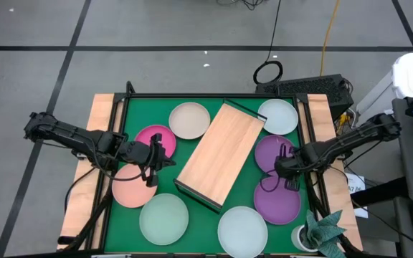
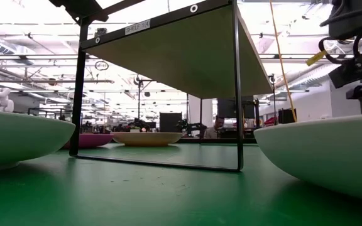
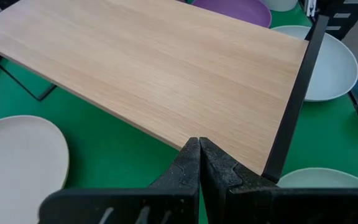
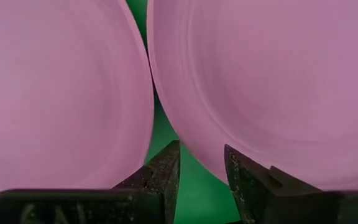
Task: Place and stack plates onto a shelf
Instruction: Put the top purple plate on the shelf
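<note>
The shelf [image 1: 219, 155], a light wooden board on a thin dark frame, stands askew mid-table on the green mat. Around it lie a cream plate [image 1: 189, 120], a magenta plate [image 1: 151, 136], a salmon plate [image 1: 131, 188], a mint plate [image 1: 163, 218], two whitish plates [image 1: 242, 231] [image 1: 277, 116] and two purple plates [image 1: 271, 150] [image 1: 278, 202]. My left gripper [image 1: 165, 156] is shut and empty, level beside the shelf's left long edge [image 3: 135, 124], over the magenta plate's rim. My right gripper [image 4: 202, 163] is open, pointing down over the gap between the two purple plates.
A small potted plant [image 1: 320, 233] stands at the near right corner. The mat's raised dark frame [image 1: 124, 107] borders the table. The low view shows the shelf's thin legs [image 2: 237, 88] with open room under the board.
</note>
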Robot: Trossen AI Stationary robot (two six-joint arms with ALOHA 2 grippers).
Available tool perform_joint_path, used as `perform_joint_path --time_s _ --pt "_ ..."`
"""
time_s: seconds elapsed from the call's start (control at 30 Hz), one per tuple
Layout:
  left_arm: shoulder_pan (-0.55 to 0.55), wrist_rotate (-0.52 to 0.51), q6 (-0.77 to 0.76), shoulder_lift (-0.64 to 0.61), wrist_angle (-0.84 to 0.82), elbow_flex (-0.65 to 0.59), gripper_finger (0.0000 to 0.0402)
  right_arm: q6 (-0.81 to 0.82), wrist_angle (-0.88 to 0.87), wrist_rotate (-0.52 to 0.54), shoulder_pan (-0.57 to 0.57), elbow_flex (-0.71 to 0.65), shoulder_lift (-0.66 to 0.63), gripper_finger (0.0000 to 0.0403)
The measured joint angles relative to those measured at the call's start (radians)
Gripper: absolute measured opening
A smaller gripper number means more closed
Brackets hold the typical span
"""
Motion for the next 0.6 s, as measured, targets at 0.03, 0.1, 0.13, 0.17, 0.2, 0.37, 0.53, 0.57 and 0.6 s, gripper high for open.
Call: perform_joint_path --time_s 0.03,0.1,0.13,0.17,0.2,0.37,0.53,0.57,0.6 --pt "0.000 0.000 0.000 0.000 0.000 0.000 0.0001 -0.005 0.000 0.000 0.000 0.000 0.012 0.0111" --pt "0.000 0.000 0.000 0.000 0.000 0.000 0.0001 -0.012 0.000 0.000 0.000 0.000 0.035 0.0111" --pt "0.000 0.000 0.000 0.000 0.000 0.000 0.0001 -0.014 0.000 0.000 0.000 0.000 0.047 0.0110" --pt "0.000 0.000 0.000 0.000 0.000 0.000 0.0001 -0.013 -0.001 0.000 0.000 0.000 0.057 0.0109" --pt "0.000 0.000 0.000 0.000 0.000 0.000 0.0001 -0.013 -0.001 0.000 0.000 0.000 0.068 0.0106" --pt "0.000 0.000 0.005 0.000 0.000 0.000 0.0001 0.015 -0.009 0.025 0.000 0.000 0.117 0.0086" --pt "0.000 0.000 0.008 0.000 0.000 0.000 0.0001 0.022 -0.006 0.030 0.000 0.000 0.168 0.0051" --pt "0.000 0.000 0.008 0.000 0.000 0.000 0.0001 0.028 -0.007 0.043 0.000 0.000 0.177 0.0041" --pt "0.000 0.000 0.008 0.000 0.000 0.000 0.0001 0.034 -0.006 0.055 0.000 0.002 0.186 0.0029"
